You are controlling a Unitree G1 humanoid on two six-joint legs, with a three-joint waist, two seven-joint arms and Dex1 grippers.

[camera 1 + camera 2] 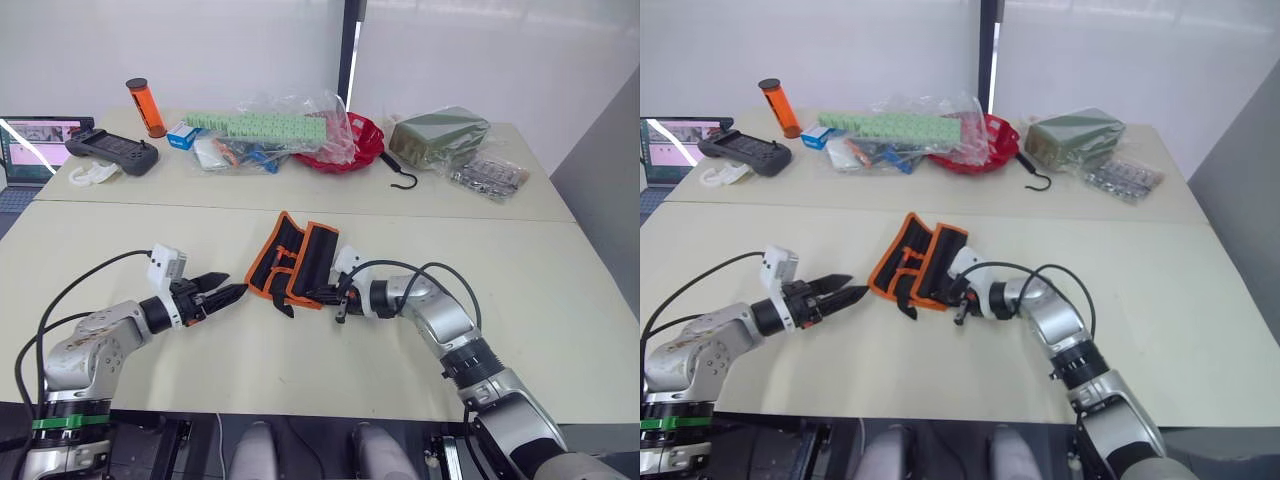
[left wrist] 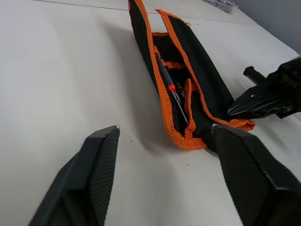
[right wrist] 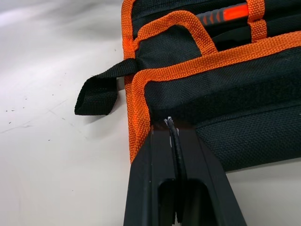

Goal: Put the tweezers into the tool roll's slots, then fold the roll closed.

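Observation:
The tool roll [image 1: 300,258], black with orange edging, lies half folded at the table's middle, its right flap raised. Its black strap [image 3: 96,96] sticks out at the near end. Inside, a slim tool with an orange band [image 2: 165,77] and thin metal tips [image 2: 179,107] sit in the slots. My left gripper [image 1: 233,288] is open just left of the roll's near end, apart from it. My right gripper [image 3: 168,126] is shut with its tips against the roll's near right edge. Pinched between its fingers is a slim black strip that looks like one of the tweezers [image 3: 175,160].
Along the far table stand an orange tube [image 1: 147,107], a black controller [image 1: 112,150], clear bags of green parts [image 1: 265,128], a red bowl [image 1: 350,150], a black hook [image 1: 403,180], a dark green packet [image 1: 438,135] and blister packs [image 1: 488,175]. A laptop [image 1: 35,145] sits far left.

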